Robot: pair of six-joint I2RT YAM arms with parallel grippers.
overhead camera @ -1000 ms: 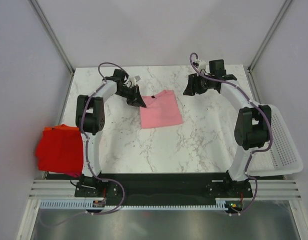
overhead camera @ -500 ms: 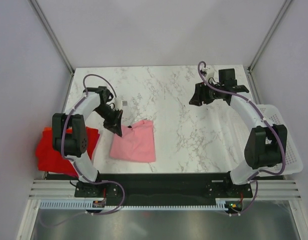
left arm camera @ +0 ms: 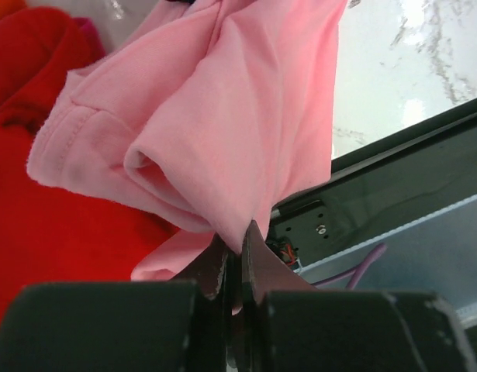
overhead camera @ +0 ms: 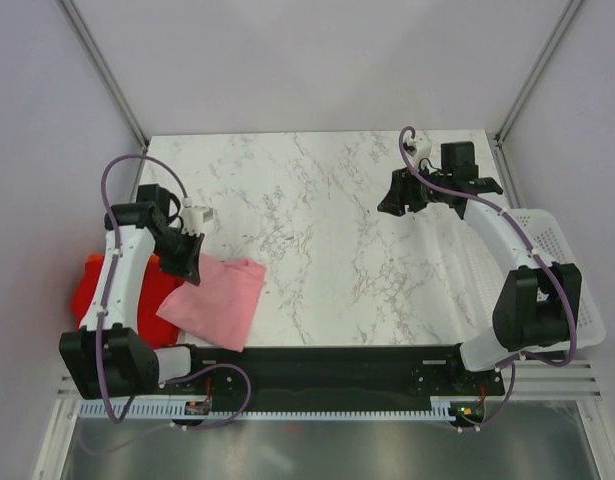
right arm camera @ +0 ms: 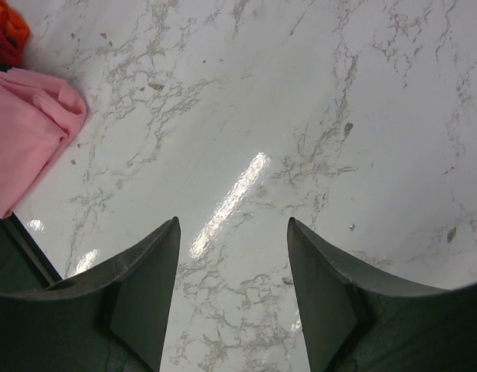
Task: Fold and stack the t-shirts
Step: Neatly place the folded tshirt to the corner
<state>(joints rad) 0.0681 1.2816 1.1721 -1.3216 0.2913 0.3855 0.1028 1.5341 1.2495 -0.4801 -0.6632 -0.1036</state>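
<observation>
T-shirts are all grouped at the near left corner of the marble surface [overhead camera: 327, 220].

Far left: the red t-shirt [overhead camera: 95, 298] lies flat at the left edge of the surface. An orange t-shirt [overhead camera: 169, 266] shows as a narrow strip at its far right side, mostly hidden by the left arm. The right wrist view confirms a patch of orange cloth [right arm camera: 5, 27] just beyond the pink one.

Left tool [overhead camera: 191, 264]: positioned at the right edge of the red t-shirt. In the left wrist view its fingers are pressed together with no visible gap, and a gathered fold of the pink t-shirt [left arm camera: 222, 116] is pinched between them.

The pink t-shirt [overhead camera: 217, 305] spreads from that grip toward the near right. Its left part overlaps the red t-shirt and its near corner reaches the black strip at the surface's near edge. The cloth is bunched and creased at the grip. It cannot be told whether the far end rests on the surface or hangs clear of it.

Right tool [overhead camera: 392, 195]: above bare marble at the far right, well apart from all cloth. Its fingers are spread wide and it holds nothing [right arm camera: 233, 225].

Far right: a white perforated basket [overhead camera: 572, 290] sits at the right edge.
</observation>
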